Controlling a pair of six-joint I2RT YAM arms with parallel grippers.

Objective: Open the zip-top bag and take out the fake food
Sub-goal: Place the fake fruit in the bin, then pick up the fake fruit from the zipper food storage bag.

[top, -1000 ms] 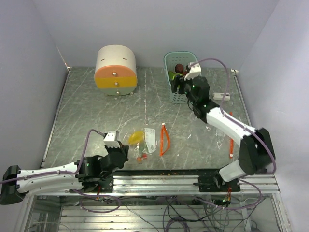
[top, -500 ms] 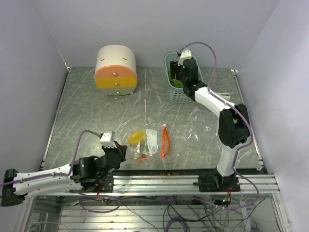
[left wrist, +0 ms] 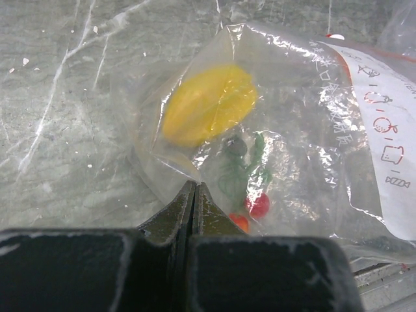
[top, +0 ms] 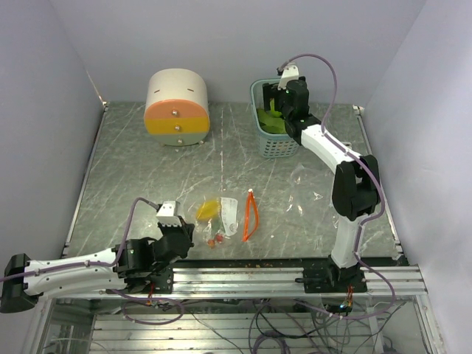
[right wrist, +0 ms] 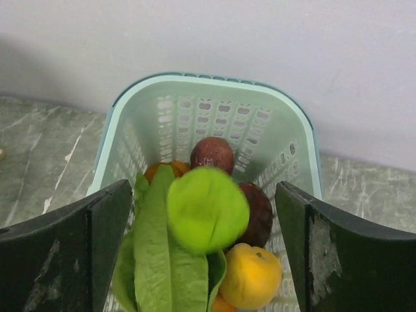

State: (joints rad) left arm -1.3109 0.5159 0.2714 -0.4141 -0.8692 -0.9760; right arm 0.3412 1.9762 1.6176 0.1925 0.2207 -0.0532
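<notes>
Top external view: zip-top bag (top: 223, 217) lies flat on the desk (top: 133, 169) near the front edge, a yellow fruit (top: 208, 209) visible inside it; the left end effector (top: 181, 229) sits low just beside the bag's left edge; the right end effector (top: 279, 99) hangs over the pale green basket (top: 274, 146) at the back, which is loaded with green; the round drawer box (top: 177, 108) stands well apart, untouched. Left wrist view: left end effector (left wrist: 193, 195) has its fingers pressed together, tips at the bag's (left wrist: 292, 130) near edge; whether film is caught between them cannot be told. Bag contents: the yellow fruit (left wrist: 208, 104) and small red pieces with green stems (left wrist: 250, 188). Right wrist view: right end effector (right wrist: 203, 195) spread wide, holding nothing; a lime-green fruit (right wrist: 208, 209) is falling from between the fingers onto the basket's (right wrist: 214, 80) load: leafy piece (right wrist: 162, 260), orange-yellow fruit (right wrist: 250, 276), dark red pieces (right wrist: 211, 155). Judged status: most fake food is out of the bag; the yellow fruit and red pieces are left to remove.
</notes>
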